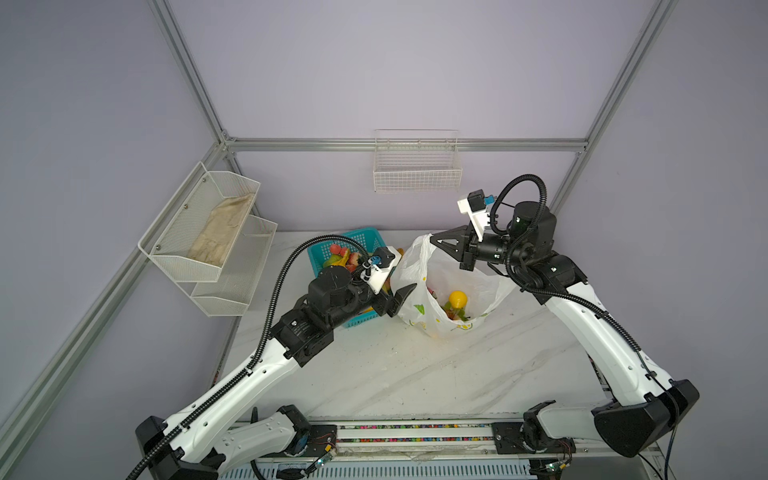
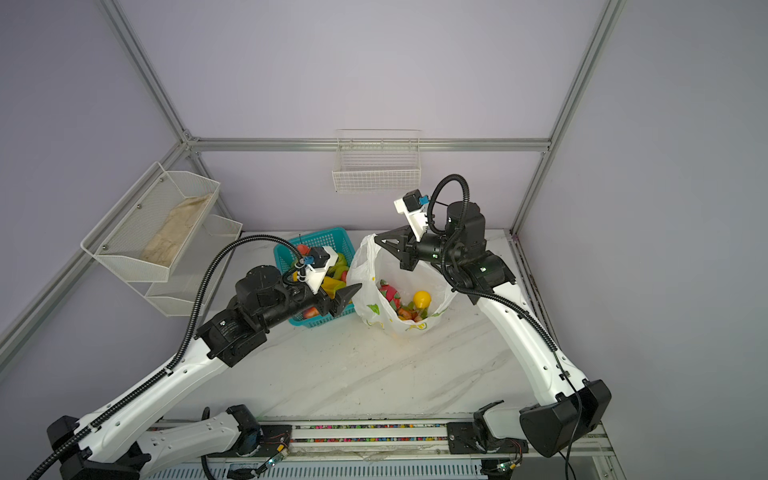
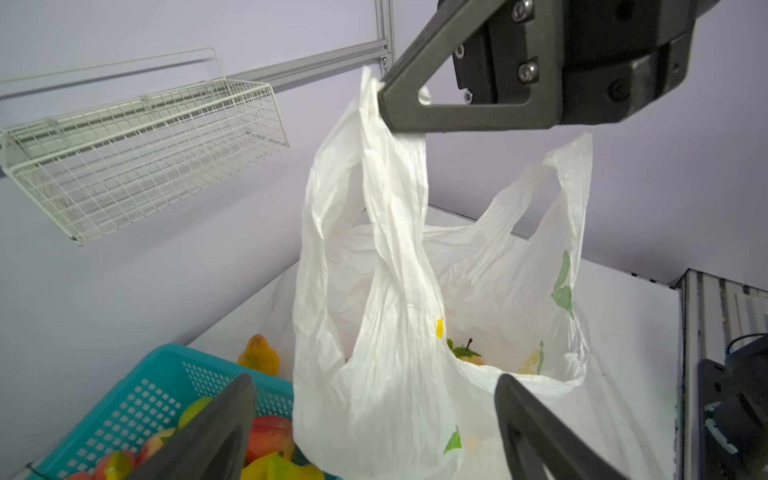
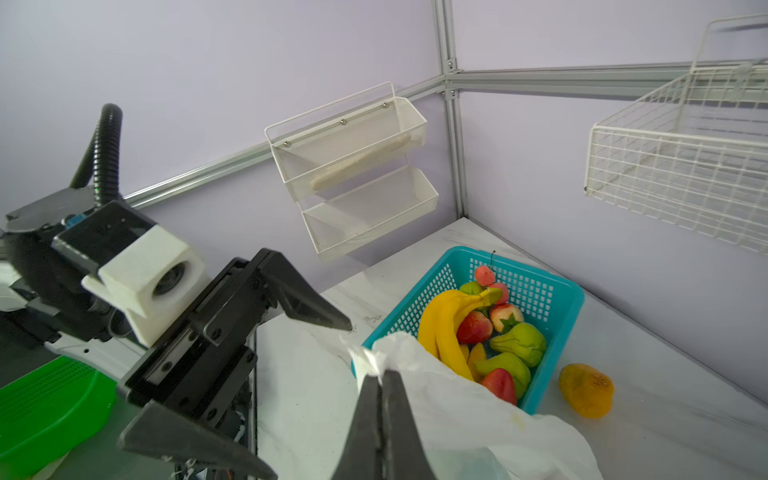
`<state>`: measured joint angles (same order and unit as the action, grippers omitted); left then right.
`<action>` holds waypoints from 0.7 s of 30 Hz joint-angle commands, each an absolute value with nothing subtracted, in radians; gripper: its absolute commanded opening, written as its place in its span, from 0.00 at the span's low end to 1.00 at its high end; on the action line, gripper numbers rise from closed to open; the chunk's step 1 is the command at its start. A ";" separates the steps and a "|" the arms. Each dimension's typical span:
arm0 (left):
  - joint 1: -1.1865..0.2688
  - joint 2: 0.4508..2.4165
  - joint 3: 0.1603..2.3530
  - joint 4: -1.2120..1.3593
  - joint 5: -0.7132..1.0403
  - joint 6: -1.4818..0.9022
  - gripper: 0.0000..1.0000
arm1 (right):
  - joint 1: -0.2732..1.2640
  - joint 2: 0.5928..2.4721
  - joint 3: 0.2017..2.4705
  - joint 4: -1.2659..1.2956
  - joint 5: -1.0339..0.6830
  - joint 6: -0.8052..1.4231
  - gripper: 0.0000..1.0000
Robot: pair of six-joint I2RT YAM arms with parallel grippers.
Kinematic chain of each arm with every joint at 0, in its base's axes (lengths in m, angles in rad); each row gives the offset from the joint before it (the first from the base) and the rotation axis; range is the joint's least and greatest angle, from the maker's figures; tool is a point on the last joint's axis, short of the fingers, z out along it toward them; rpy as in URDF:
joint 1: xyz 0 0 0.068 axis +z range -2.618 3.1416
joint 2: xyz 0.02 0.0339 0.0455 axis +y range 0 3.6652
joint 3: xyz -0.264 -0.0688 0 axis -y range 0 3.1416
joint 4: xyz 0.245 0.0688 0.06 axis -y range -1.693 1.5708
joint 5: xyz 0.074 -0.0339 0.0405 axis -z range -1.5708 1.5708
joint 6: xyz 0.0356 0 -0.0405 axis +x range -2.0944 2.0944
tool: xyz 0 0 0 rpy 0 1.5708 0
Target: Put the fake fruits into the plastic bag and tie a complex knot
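Right jaws pinched a bag handle up; left jaws wide open, empty.
My right gripper [image 4: 380, 372], reaching across level from a raised elbow, was clamped on one handle loop [image 3: 386, 137] of the plastic bag [image 3: 374, 291]. The bag hung below those jaws, mouth open, fake fruits [image 1: 457, 298] at its bottom. My left gripper [image 1: 403, 301] pointed level, spread just beside the bag wall, with the teal basket [image 4: 536, 286] of bananas [image 4: 440, 328] behind it. Risks: the thin film could slip from the pinch, the bag could tip, and the free handle [image 3: 569, 178] sagged away from both jaws.

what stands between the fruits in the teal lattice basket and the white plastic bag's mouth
Only the open left gripper and the raised handle of the white plastic bag, pinched by the right gripper, on the teal basket side; the mouth is open above.
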<state>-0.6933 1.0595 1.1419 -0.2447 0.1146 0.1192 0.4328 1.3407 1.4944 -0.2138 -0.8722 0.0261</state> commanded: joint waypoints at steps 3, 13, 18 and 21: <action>-0.637 1.118 1.394 -0.372 0.303 0.258 0.91 | 0.435 1.299 1.495 -0.157 -0.988 0.067 0.00; -0.624 1.341 1.702 -0.521 0.535 0.340 1.00 | 0.434 1.211 1.418 -0.089 -1.014 0.141 0.00; -0.625 1.405 1.760 -0.538 0.596 0.355 0.99 | 0.434 1.212 1.414 -0.093 -1.021 0.144 0.00; -0.624 1.450 1.783 -0.558 0.637 0.374 0.93 | 0.434 1.215 1.420 -0.093 -1.023 0.153 0.00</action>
